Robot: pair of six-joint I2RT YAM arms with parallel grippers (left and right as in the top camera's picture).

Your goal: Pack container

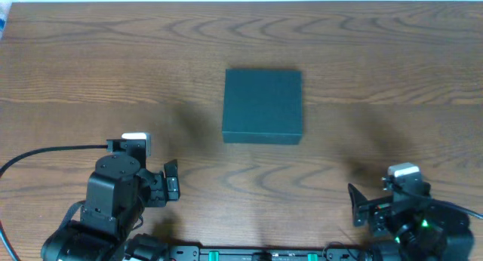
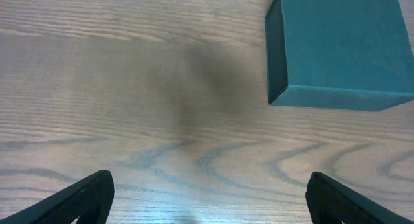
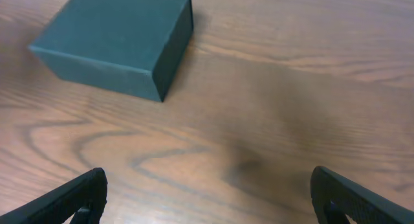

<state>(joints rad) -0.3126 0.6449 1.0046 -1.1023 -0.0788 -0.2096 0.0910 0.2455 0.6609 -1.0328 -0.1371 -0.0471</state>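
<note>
**Left hand** (image 2: 213, 208): spread wide and holding nothing. Its two dark fingers (image 2: 87, 198) sit at the bottom corners of the left wrist view, with only bare wood between them. It hangs over the near left part of the table (image 1: 392, 65).

**Right hand** (image 3: 210, 204): spread wide and holding nothing, with its fingers (image 3: 352, 198) at the bottom corners of its own view. It hangs over the near right part of the table.

**Container** (image 1: 263, 106): a dark teal square box. It rests flat on the table near the middle, farther away than both hands and between them, well apart from each.
- From the left hand it lies far and to the right.
- From the right hand it lies far and to the left.
- The lid is down, so the contents cannot be seen.

**By view:**
- Overhead: shows both arms and the box's whole top face, plus a thin strip of its near wall.
- Left wrist: adds the box's left wall and near wall.
- Right wrist: adds the near wall and right wall, and shows one corner of the box pointing at the camera.
- No view makes the lid seam clear.

**Cable** (image 1: 45, 151): black, running from the near left edge to the left arm.
</note>
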